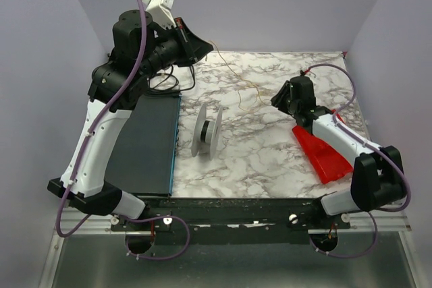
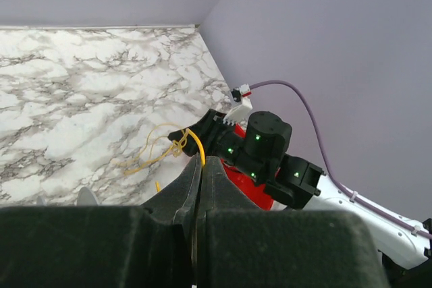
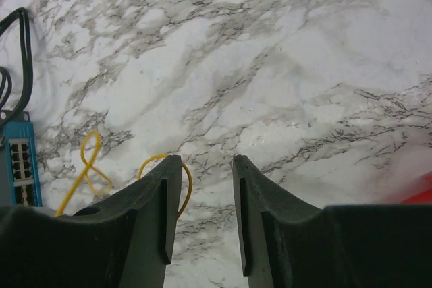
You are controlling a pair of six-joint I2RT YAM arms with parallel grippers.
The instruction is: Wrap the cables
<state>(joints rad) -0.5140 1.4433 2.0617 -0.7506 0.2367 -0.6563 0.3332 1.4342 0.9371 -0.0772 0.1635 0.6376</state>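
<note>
The cable is a thin pale yellow wire (image 1: 235, 74) running from my raised left gripper (image 1: 202, 48) above the marble table to a loose tangle beside my right gripper (image 1: 277, 100). In the left wrist view my left gripper (image 2: 202, 164) is shut on the wire (image 2: 198, 145), with the tangle (image 2: 155, 154) hanging above the table beyond. In the right wrist view my right gripper (image 3: 206, 160) is open and empty, low over the table. A loop of the wire (image 3: 185, 187) hangs just beside its left finger (image 3: 162, 187), and another loop (image 3: 88, 166) hangs further left.
An empty grey spool (image 1: 208, 131) stands on its rim mid-table. A dark mat with a blue edge (image 1: 145, 143) lies at the left, with a thicker black cord (image 1: 177, 85) behind it. A red open bin stands under my right arm. Walls enclose the table.
</note>
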